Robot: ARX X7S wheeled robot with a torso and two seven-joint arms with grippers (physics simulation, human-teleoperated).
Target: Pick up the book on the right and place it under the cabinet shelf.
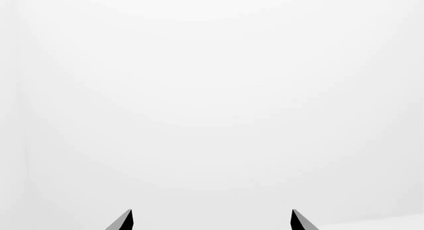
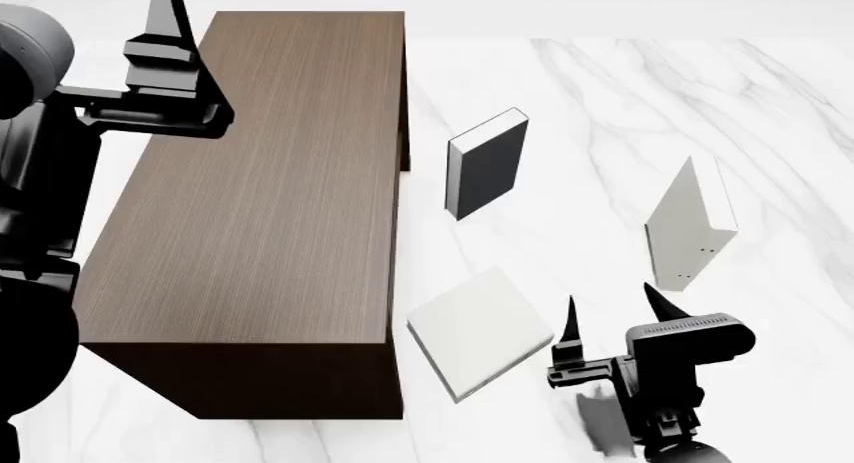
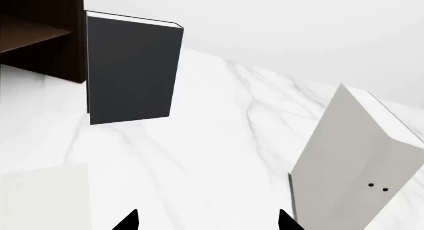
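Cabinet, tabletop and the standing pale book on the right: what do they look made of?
Cabinet: dark brown wood or veneer, matte, fine straight grain lines. Tabletop: white marble-look, smooth, grey veins. Pale book: plain grey-white cover, probably matte card or board, two tiny dark dots near one edge; material uncertain in this render.

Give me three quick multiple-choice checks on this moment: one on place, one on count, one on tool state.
1. Where is the standing pale book?
A. on the cabinet
B. on the marble floor, right of the black book
C. in the left tool

2. How many books show in the head view?
A. two
B. three
C. four

3. What state is the right tool in?
A. open, empty
B. shut on the book
C. out of view

B: it stands apart, farthest right.
B: black one, standing pale one, flat pale book.
A: its fingertips are spread, nothing between them.
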